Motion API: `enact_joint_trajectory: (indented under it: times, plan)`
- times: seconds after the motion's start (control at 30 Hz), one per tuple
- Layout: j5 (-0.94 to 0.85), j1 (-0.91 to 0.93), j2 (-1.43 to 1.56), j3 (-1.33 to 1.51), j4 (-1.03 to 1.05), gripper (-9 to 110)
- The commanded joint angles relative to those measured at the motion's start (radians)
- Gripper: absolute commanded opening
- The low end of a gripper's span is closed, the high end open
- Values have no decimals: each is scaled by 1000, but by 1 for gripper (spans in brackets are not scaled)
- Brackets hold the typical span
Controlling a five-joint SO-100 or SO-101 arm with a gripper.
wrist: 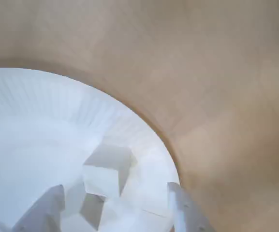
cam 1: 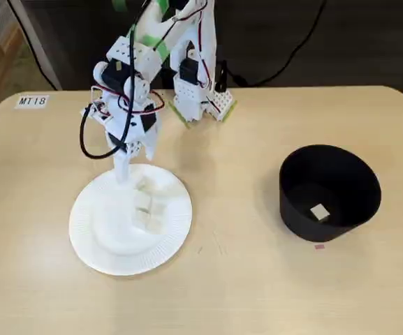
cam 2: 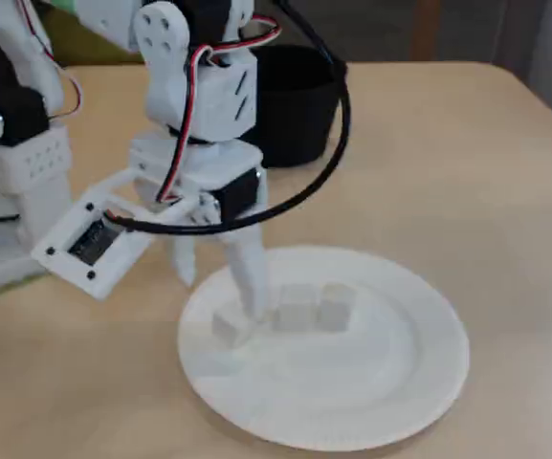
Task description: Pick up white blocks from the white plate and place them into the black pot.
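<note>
Claw (cam 2: 220, 287) of a white robot arm (cam 1: 142, 77), fingers pointing straight down and spread apart, with nothing held between them. Its tips stand at the edge of a white plate (cam 2: 419, 382); in a fixed view one finger seems to touch down just beside a small white block (cam 2: 226, 325), though the low angle makes contact hard to judge. In the wrist view both fingertips (wrist: 183, 208) enter from the bottom edge, with a white block (wrist: 105, 171) lying on the plate between and just ahead of them.

Above the claw, the wrist is bent steeply downward, and the arm folds back up to its base (cam 1: 201, 101) at the far edge of the bench (cam 1: 257, 293). Black and red cables (cam 2: 323, 163) loop around the wrist.

Three white blocks (cam 1: 145, 202) lie on the plate, two of them touching side by side (cam 2: 314, 308) near its centre. A black pot (cam 1: 330, 192) stands upright on the bench, well apart from the plate, on the right in the fixed view looking down from above. One more white block (cam 1: 319, 213) rests on its dark floor.
</note>
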Motion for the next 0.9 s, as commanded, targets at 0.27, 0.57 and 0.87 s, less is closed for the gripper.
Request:
enact_joint_trajectory:
  times: [0.27,0.57,0.87]
  plan:
    - [-14,-2,-74,-48,-103,28]
    - [9,6,-152,-60,-218,-2]
    - [-14,-15,6,-129,-388,-2]
